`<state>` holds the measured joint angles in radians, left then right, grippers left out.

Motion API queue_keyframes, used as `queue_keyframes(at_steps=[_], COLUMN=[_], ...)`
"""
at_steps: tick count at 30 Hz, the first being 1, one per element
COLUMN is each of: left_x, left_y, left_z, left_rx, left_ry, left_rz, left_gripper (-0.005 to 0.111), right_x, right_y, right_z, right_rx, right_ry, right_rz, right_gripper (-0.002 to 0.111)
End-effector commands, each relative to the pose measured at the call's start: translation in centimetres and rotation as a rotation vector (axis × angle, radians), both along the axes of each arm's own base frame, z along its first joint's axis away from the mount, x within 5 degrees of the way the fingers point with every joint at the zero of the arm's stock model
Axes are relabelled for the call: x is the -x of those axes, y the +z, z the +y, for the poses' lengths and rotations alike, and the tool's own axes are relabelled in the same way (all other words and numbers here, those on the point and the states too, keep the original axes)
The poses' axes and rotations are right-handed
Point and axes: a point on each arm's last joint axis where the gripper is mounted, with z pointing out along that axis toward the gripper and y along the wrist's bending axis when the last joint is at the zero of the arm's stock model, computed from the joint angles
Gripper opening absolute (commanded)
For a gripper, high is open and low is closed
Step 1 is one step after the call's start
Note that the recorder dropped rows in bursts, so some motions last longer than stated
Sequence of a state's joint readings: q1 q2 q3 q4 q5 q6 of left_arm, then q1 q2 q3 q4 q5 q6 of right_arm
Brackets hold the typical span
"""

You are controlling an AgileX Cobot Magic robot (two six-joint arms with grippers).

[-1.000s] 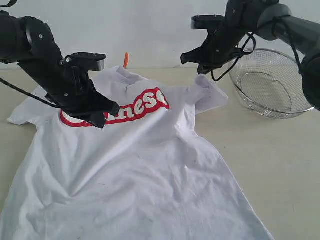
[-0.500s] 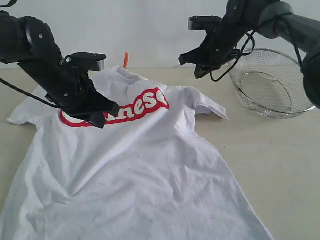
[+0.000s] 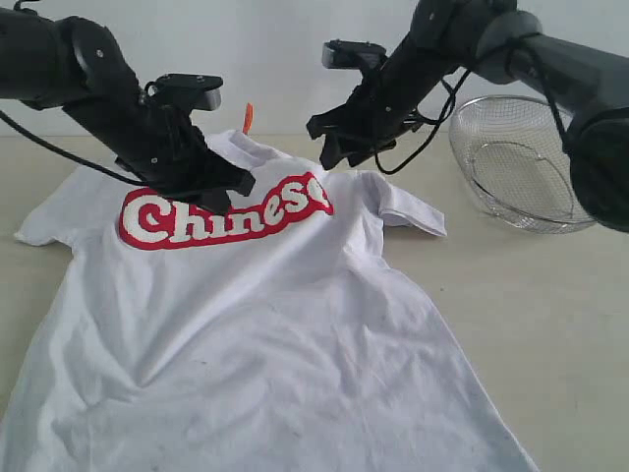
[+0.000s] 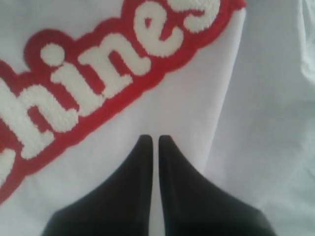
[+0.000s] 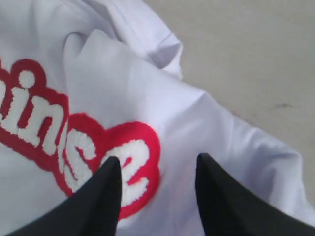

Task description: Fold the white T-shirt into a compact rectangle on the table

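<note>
The white T-shirt [image 3: 256,324] lies face up across the left and middle of the surface [image 3: 550,324], collar toward the far edge and hem running past the near edge of the exterior view. Its chest lettering [image 3: 221,211] reads "Chinese" in white letters outlined in red, and a small orange neck tag [image 3: 248,118] stands up at the collar; any print on the tag is too small to read. Only the exterior view gives the whole word. The left wrist view shows just "hine" and part of the next letter, and the right wrist view catches the tail of the word, "s" and "e" clear, with a raised fold of cloth beside it. The left end effector [image 4: 155,140] is clenched, its two dark fingers pressed together with nothing between them, poised over plain white cloth beside the lettering, on the hem side. The right end effector [image 5: 158,161] is released, jaws standing apart above the last letters, gripping nothing. The sleeve [image 3: 413,211] on the basket side lies flat with its edge slightly turned. A round wire-mesh basket [image 3: 472,167] sits toward the far right corner, apart from that sleeve, and bare surface stretches between them and on toward the near right corner.
</note>
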<state>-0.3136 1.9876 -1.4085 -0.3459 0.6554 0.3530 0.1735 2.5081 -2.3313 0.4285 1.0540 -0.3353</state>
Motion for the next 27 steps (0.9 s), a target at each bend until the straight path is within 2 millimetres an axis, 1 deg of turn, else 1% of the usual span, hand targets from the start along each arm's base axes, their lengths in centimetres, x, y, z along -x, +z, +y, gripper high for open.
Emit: queue_keyframes(at_steps=[1, 3, 5, 10, 11, 14, 15, 16, 17, 18, 19, 21, 22, 25, 27], left_x=[-1.6, -1.9, -1.9, -1.7, -1.7, -1.6, -1.6, -1.6, -1.6, -1.5, -1.5, -1.5, -1.5, -1.5, -1.5], left_y=[0.1, 0.1, 0.2, 0.1, 0.0, 0.0, 0.0, 0.0, 0.0, 0.0, 0.0, 0.0, 0.0, -0.1, -0.1], left_z=[-0.8, -0.9, -0.9, -0.9, -0.9, -0.9, -0.9, -0.9, -0.9, -0.9, -0.9, -0.9, -0.9, -0.8, -0.8], left_rx=[0.018, 0.020, 0.020, 0.008, 0.007, 0.005, 0.005, 0.005, 0.005, 0.005, 0.005, 0.005, 0.005, -0.013, -0.013], left_ry=[-0.011, -0.012, -0.012, -0.025, -0.028, -0.030, -0.030, -0.031, -0.031, -0.032, -0.032, -0.032, -0.032, -0.041, -0.041], left_rz=[-0.025, -0.029, -0.031, -0.007, -0.001, 0.008, 0.008, 0.010, 0.010, 0.012, 0.012, 0.012, 0.012, 0.008, 0.010], left_gripper=[0.005, 0.005, 0.005, 0.005, 0.005, 0.005, 0.005, 0.005, 0.005, 0.005, 0.005, 0.005, 0.005, 0.005, 0.005], right_x=[0.1, 0.2, 0.3, 0.3, 0.2, 0.2, 0.2, 0.2, 0.2, 0.2, 0.2, 0.3, 0.3, 1.0, 1.7], right_y=[-1.2, -1.8, -2.3, -3.6, -3.8, -4.5, -4.8, -4.8, -5.0, -5.1, -5.1, -4.7, -4.2, -1.8, -0.9], right_z=[2.0, 3.0, 3.6, 4.0, 4.0, 4.1, 4.2, 4.2, 4.2, 4.2, 4.2, 4.1, 4.1, 4.1, 4.3], right_rx=[0.006, 0.008, 0.012, 0.032, 0.029, 0.029, 0.023, 0.021, 0.022, 0.024, 0.027, 0.031, 0.030, 0.025, -0.011], right_ry=[0.051, 0.073, 0.089, 0.123, 0.123, 0.119, 0.117, 0.118, 0.118, 0.118, 0.119, 0.128, 0.130, 0.157, 0.173], right_rz=[-0.020, -0.023, -0.025, -0.022, -0.021, -0.013, -0.009, -0.007, -0.005, -0.003, -0.002, 0.001, -0.004, 0.004, 0.061], right_gripper=[0.042, 0.042, 0.042, 0.043, 0.045, 0.059, 0.061, 0.059, 0.054, 0.045, 0.025, 0.000, 0.000, 0.000, 0.000])
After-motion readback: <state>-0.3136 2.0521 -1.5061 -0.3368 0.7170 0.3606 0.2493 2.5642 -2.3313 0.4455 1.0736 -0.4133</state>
